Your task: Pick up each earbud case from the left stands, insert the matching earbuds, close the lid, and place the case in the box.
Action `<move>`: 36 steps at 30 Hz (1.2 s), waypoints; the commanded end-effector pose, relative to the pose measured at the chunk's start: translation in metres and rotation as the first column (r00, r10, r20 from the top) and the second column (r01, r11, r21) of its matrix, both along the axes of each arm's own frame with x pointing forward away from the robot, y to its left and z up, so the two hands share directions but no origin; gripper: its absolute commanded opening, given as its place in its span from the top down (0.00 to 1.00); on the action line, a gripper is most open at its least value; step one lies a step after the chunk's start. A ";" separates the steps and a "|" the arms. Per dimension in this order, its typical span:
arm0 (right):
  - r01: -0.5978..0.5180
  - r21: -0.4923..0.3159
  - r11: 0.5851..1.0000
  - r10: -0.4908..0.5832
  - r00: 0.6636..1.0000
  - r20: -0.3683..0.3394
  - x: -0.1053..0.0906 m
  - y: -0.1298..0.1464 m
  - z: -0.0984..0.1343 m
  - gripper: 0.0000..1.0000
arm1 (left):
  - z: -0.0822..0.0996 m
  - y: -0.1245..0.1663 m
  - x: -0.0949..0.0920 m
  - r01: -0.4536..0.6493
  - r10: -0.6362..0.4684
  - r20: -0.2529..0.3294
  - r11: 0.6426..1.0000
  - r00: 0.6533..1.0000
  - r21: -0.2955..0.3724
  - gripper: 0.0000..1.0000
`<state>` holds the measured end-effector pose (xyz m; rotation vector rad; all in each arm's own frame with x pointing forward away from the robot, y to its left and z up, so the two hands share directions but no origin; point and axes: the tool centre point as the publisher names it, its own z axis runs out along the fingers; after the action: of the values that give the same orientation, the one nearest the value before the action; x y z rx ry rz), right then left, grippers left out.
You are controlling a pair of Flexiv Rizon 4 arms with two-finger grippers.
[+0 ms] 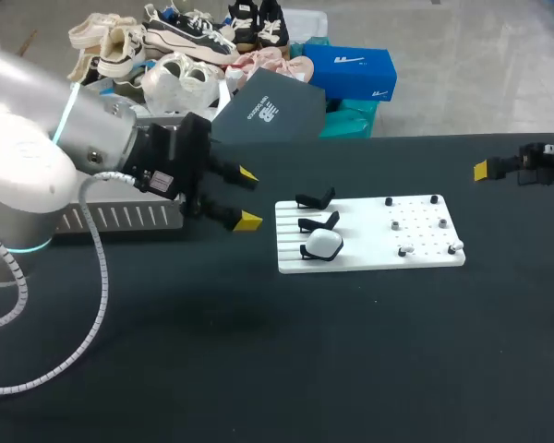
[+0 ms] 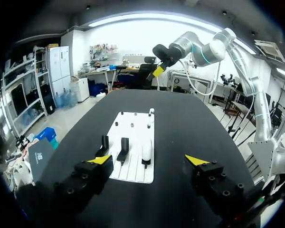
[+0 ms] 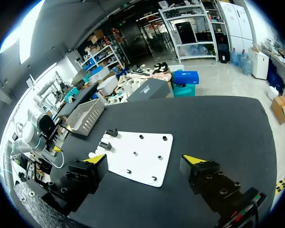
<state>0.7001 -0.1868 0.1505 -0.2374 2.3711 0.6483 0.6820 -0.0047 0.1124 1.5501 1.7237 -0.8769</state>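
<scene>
The left claw (image 1: 247,198) is hovering wide open beside the white board (image 1: 425,254), where an earbud case (image 1: 324,244) is sitting on the front stand (image 1: 306,251). Picking up seems to be only beginning; the next move calls for reaching over to that case. The right claw (image 3: 145,159) is gaping wide too.

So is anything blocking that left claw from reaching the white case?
Nothing visible. The left claw is open and off to the side of the board, with only bare table between it and the case. The two empty stands sit beside the case, not in front of it.
</scene>
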 end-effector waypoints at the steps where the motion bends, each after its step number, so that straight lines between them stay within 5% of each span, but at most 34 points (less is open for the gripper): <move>1: 0.000 -0.001 1.000 0.000 1.000 0.000 0.000 0.000 0.000 0.00 | -0.014 -0.011 0.003 -0.025 0.025 0.026 0.999 0.999 -0.022 0.00; 20: 0.000 -0.001 1.000 0.000 1.000 0.000 0.000 0.000 0.000 0.00 | -0.053 -0.042 0.003 -0.027 0.028 0.014 0.996 0.999 -0.081 0.00; 24: 0.000 -0.001 1.000 0.000 1.000 0.000 0.000 0.000 0.000 0.00 | -0.061 -0.048 0.008 -0.052 0.053 0.006 0.995 0.999 -0.080 0.27; 33: 0.000 -0.001 1.000 0.000 1.000 0.000 0.000 0.000 0.000 0.00 | -0.070 -0.053 0.005 -0.055 0.056 0.007 0.996 0.998 -0.076 0.31; 36: 0.000 -0.001 1.000 0.000 1.000 0.000 0.000 0.000 0.000 0.00 | -0.073 -0.054 0.003 -0.053 0.053 -0.002 0.996 0.999 -0.077 0.50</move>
<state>0.7001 -0.1868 0.1505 -0.2374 2.3712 0.6483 0.6863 -0.0576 0.0437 1.4527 1.7067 -0.9001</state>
